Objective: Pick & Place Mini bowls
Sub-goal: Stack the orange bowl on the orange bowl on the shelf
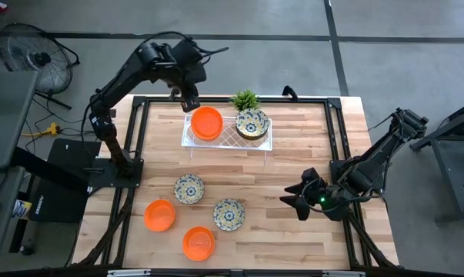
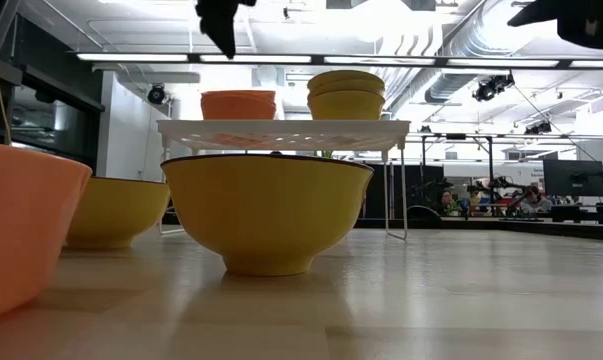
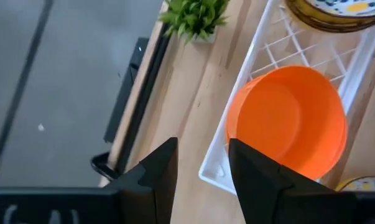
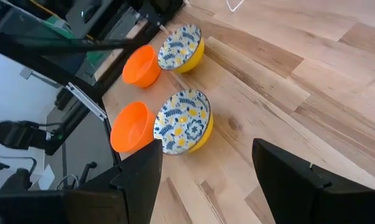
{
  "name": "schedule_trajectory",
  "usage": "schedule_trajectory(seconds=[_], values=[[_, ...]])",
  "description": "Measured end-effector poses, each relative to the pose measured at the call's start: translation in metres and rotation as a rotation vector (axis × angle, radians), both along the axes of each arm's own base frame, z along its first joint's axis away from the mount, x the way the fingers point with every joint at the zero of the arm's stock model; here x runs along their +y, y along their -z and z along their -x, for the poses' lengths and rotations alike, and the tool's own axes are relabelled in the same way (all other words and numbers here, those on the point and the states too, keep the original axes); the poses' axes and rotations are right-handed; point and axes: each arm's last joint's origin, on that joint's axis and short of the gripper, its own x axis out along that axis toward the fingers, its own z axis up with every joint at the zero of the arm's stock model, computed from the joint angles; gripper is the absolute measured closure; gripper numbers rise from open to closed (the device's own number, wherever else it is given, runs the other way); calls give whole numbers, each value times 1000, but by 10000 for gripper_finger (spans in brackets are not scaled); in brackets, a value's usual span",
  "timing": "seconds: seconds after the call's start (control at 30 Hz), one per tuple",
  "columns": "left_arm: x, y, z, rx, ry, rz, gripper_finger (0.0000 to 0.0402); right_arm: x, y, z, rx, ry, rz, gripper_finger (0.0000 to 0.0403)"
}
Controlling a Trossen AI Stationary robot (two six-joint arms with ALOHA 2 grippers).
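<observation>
orange bowl [image 1: 159,215] nearest; left hand [image 1: 189,104] hovers apart above tray [image 1: 228,141].

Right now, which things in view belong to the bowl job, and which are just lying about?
Job:
orange stack on the tray
floral stack on the tray
two loose floral bowls
two loose orange bowls
white tray

Lying about:
potted plant
floor fan
</observation>
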Motion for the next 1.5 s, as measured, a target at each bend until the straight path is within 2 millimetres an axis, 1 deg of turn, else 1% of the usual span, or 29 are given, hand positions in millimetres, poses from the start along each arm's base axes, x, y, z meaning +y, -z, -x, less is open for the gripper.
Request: schedule_trajectory(seconds=[0.13,0.4,0.53,0.67,0.73,0.83,0.9,1.03,1.17,1.23,1.3,1.43,1.5], values=[[-8,-8,0,-7,80,-36,263,-1,-2,-1,-36,42,7,167],[-18,-9,-5,2,185,-47,263,-6,-2,-4,-56,100,18,167],[-20,-9,-6,73,247,-143,263,-9,-2,-7,-53,114,13,167],[-20,-8,-11,130,359,-221,263,-9,-3,-9,-68,122,2,167],[-19,-7,-15,93,391,-221,263,-8,-3,-10,-82,134,4,167],[-20,-10,-22,-31,494,-174,263,-5,-1,-14,-91,139,2,167],[-23,-15,-20,-82,547,-179,263,-2,2,-18,-91,140,2,167],[-26,-24,-16,-130,594,-230,263,6,11,-27,-84,133,1,167],[-24,-22,-16,-135,607,-209,263,12,16,-34,-97,130,-15,167],[-24,-19,-19,-158,624,-193,263,14,16,-36,-115,132,-27,167],[-25,-11,-20,-184,651,-150,263,15,14,-36,-135,130,-25,167],[-30,20,-33,-208,693,-99,263,16,11,-37,-160,124,-11,167],[-31,37,-33,-208,700,-86,263,16,9,-38,-163,121,-17,167]])
